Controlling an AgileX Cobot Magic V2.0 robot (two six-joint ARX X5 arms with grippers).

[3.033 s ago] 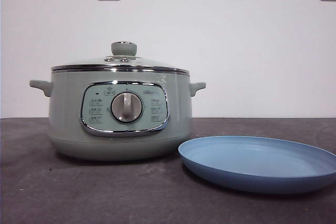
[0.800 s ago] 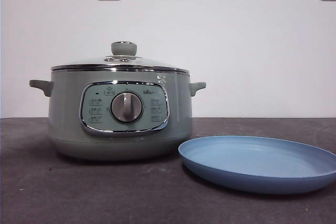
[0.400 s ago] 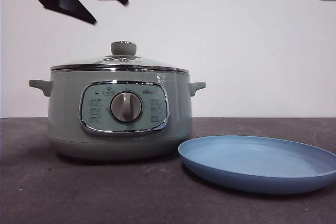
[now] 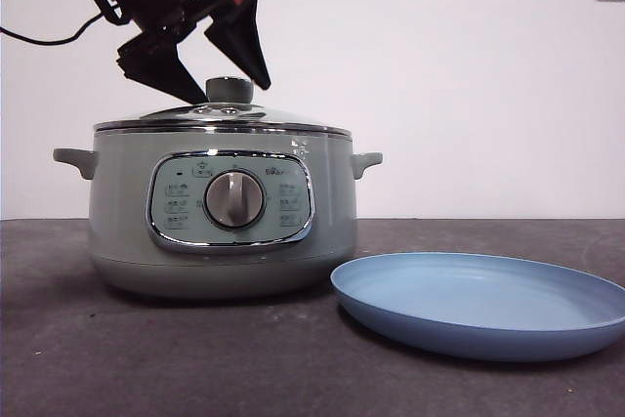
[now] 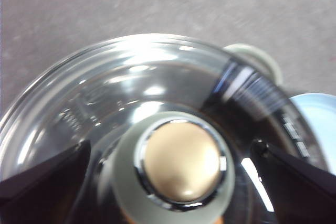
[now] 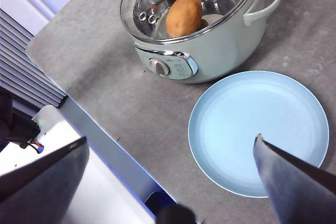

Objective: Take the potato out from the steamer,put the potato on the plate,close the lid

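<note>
We see the potato (image 6: 184,15) inside the steamer (image 4: 222,212), under the seated lid (image 4: 225,112). Left gripper (image 4: 229,80) hovers wide open, straddling the knob (image 5: 181,165), gripping nothing. Plate (image 4: 480,302) sits right of the steamer. Right gripper (image 6: 168,153) is high, spread, empty.

Pale sage green all over the steamer (image 4: 122,212), with a chrome-framed panel (image 4: 231,201) of faint grey icons and a silver dial (image 4: 234,199) dead centre. The lid (image 4: 186,116) is clear glass edged in chrome; its knob (image 5: 181,163) is that same soft green, capped with a brassy gold disc ringed in chrome. Orange-brown potato (image 6: 184,15) glowing through the glass. Light-blue plate (image 4: 469,329), plain, no pattern. Mottled dark grey table (image 4: 68,358), white wall (image 4: 469,75), and black on the left gripper (image 4: 232,87).
</note>
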